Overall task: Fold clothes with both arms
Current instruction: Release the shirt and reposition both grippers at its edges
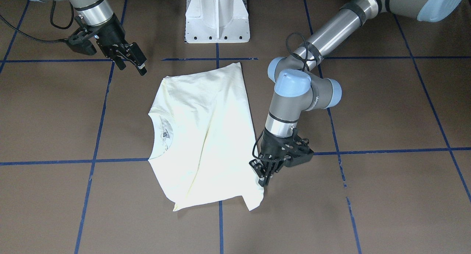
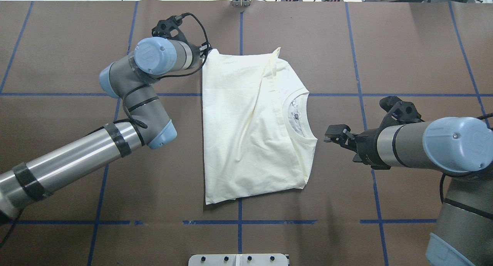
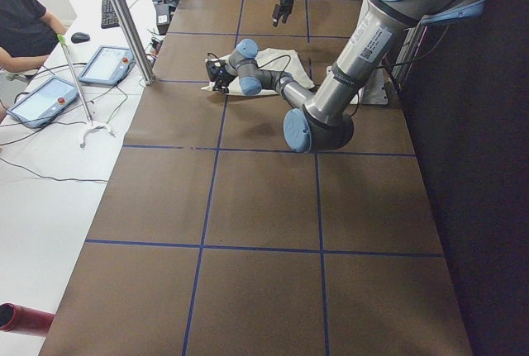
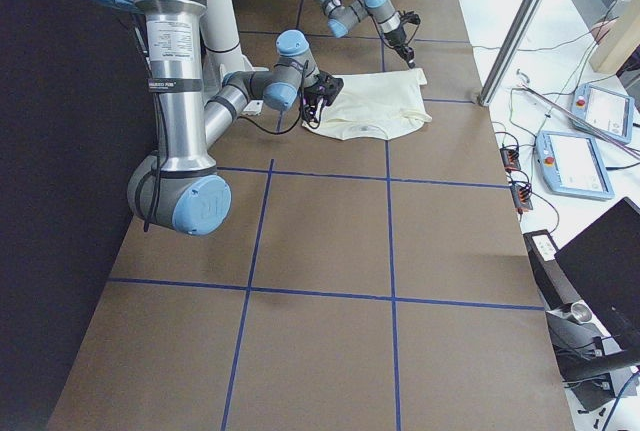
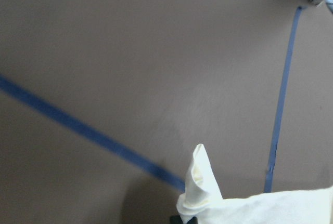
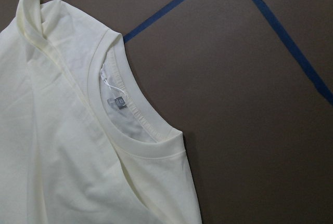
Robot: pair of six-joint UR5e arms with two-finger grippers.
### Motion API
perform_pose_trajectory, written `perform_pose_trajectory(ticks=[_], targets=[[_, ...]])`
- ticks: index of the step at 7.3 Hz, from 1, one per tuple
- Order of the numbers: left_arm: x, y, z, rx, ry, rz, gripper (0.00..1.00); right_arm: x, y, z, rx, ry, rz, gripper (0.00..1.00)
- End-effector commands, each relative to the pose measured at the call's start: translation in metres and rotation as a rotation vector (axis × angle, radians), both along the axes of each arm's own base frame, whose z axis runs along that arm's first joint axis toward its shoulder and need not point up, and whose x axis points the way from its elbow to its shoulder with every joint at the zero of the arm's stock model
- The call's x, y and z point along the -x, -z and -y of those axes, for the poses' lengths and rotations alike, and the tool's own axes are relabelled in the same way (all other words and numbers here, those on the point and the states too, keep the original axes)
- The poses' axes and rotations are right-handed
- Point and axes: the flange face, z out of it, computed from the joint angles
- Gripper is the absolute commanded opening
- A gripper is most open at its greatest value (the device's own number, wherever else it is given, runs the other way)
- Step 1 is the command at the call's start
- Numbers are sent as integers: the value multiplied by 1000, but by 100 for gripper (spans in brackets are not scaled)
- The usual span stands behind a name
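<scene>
Centrally on the table [image 2: 404, 46]: folded cream T-shirt [image 2: 250, 143]. Left gripper [image 1: 264, 180] clamped on its corner nearest the far edge. Right gripper [image 2: 328, 135] parted, empty, beside the neckline [image 2: 288, 121].

The T-shirt [image 2: 250, 135] is plain cream-white on the side that shows, its ribbed neckline [image 6: 136, 130] the same cream, with a small grey label [image 6: 117, 101] inside; the table [image 2: 404, 46] is dull brown, crossed by a grid of blue tape lines [image 2: 238, 222]. The left arm [image 2: 73, 158] and right arm [image 2: 400, 144] are grey and silver metal with light-blue joint caps and black bands; the left gripper [image 1: 264, 181] and right gripper [image 1: 133, 68] are black; the pedestal [image 1: 217, 18] is white
</scene>
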Motion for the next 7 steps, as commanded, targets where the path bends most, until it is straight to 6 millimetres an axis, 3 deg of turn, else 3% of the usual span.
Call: perform_pose_trajectory(ticks=[1, 2, 3, 5, 6, 7], targets=[[40, 52, 0, -71, -59, -85, 69, 25, 15, 11, -11, -1, 23, 100], [66, 41, -53, -12, -119, -167, 69, 49, 26, 15, -18, 12, 33, 100], [77, 50, -71, -10, -141, -203, 69, 61, 23, 5, -4, 32, 30, 99], [78, 43, -72, 0, -140, -196, 69, 104, 18, -34, 4, 57, -60, 82], [78, 41, -72, 2, -140, -194, 69, 122, 12, -50, -17, 56, -110, 81], [77, 36, -71, 8, -138, -187, 69, 134, 5, -49, -15, 55, -133, 81]])
